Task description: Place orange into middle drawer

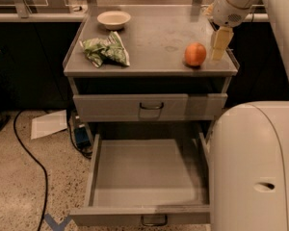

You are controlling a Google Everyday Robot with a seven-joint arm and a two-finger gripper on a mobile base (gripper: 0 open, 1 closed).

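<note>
orange (195, 54) sits on surface (149, 37), gripper (220, 44) just right of it, not holding it; fully open. middle drawer (144, 174) pulled out.

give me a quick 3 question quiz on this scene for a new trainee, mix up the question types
1. True or false: the orange rests on the cabinet top.
2. Where is the gripper?
A) beside the orange, near the cabinet top's right edge as the camera sees it
B) inside the middle drawer
C) down at the floor
3. Fill in: the middle drawer is pulled ____ and nothing shows inside it.

Key: 1 true; 2 A; 3 open
</note>
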